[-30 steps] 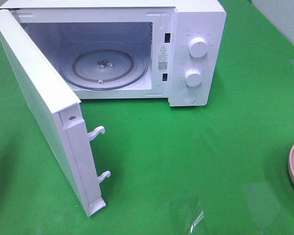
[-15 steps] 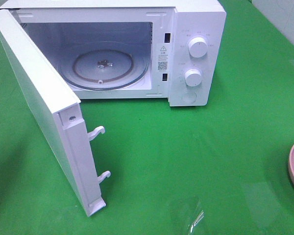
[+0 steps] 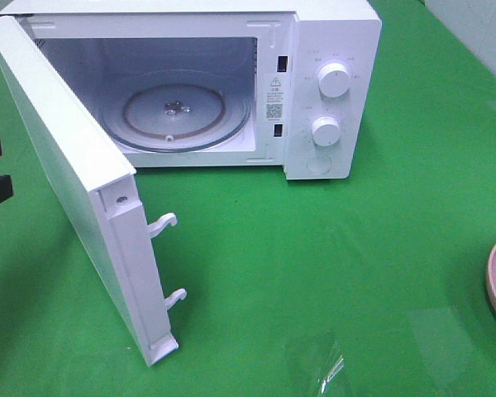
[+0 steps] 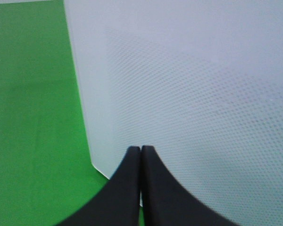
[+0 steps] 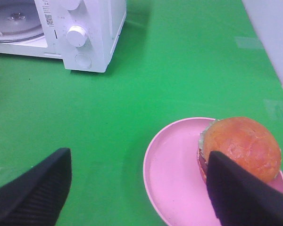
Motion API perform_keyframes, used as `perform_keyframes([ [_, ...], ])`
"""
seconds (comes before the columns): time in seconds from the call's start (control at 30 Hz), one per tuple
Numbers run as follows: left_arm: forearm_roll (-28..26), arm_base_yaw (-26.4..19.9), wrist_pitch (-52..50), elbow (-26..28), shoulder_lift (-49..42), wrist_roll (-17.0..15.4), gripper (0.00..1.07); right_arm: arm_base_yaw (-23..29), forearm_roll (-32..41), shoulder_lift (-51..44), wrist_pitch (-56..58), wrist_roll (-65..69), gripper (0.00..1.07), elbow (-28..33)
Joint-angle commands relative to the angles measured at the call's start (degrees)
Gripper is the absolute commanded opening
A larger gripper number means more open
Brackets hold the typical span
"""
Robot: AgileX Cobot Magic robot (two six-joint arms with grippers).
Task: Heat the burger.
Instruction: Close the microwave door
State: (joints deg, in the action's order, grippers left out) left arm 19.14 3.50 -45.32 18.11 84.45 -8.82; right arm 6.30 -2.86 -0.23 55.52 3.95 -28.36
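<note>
- On the green worktop (image 3: 380, 248), I see the microwave (image 3: 331, 91) with its door (image 3: 66, 182) swung wide.
- Left gripper (image 4: 140, 149): fingers pressed together, empty, just beside the door's outer face.
- Right gripper (image 5: 139, 188): jaws wide apart, holding nothing, above the pink plate (image 5: 172, 165).
- Burger (image 5: 240, 146) sits on that plate, off-centre.

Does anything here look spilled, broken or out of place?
Nothing spilled or broken. The round golden-brown burger sits off-centre on its pink round plate, toward one rim. The white microwave's door is swung wide open, its glass turntable bare.
</note>
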Motion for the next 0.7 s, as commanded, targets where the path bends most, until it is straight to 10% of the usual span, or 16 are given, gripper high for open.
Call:
perform_keyframes([
  [0.03, 0.92, 1.09, -1.09, 0.57, 1.09, -0.34, 0.0, -0.29, 0.46, -1.49, -0.63, 0.23, 0.76, 0.23],
  [0.7, 0.4, 9.97, -3.9, 6.99, 9.57, -0.34, 0.0, -0.29, 0.29, -1.49, -0.63, 0.34, 0.76, 0.23],
])
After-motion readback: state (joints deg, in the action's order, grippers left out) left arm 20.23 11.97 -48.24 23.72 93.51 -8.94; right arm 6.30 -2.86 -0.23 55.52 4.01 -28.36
